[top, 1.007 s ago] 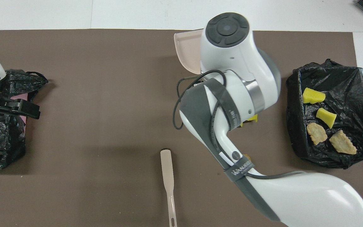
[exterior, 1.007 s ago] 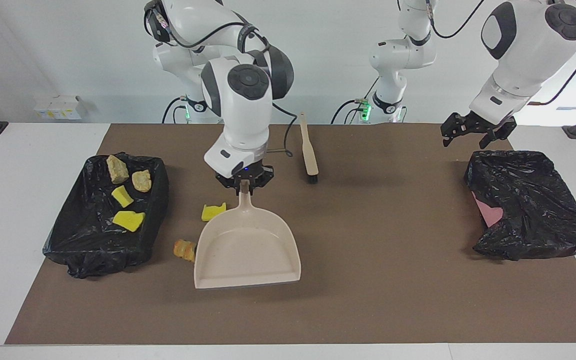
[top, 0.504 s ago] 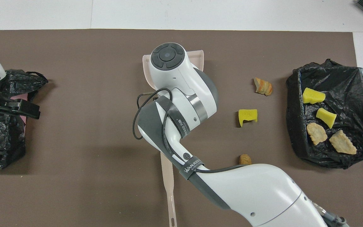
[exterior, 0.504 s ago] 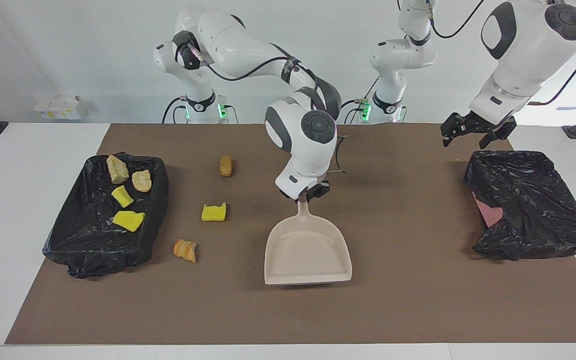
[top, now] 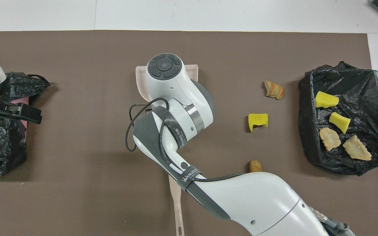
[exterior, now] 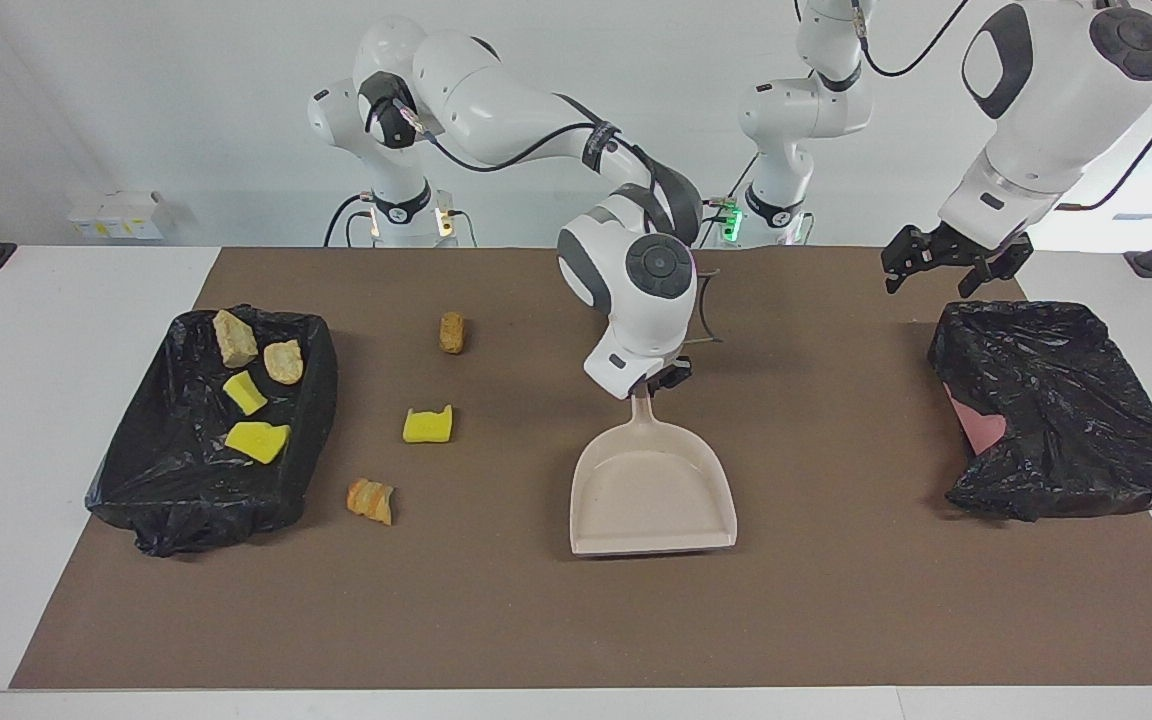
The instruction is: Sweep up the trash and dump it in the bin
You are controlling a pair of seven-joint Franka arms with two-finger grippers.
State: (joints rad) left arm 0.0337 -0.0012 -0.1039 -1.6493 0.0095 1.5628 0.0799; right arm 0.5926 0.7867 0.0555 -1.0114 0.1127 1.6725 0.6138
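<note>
Bare mat lies between the dustpan and the black-lined bin at the left arm's end. The right arm blocks the counter's middle. Three scraps dot the mat between dustpan and the trash-filled bin, with gaps between them

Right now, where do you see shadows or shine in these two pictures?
Facing view: the dustpan throws a soft shadow on the brown mat, and the black bag under the left gripper glints. Overhead view: the right arm's white shell shines and a soft shadow darkens the mat beside it.
</note>
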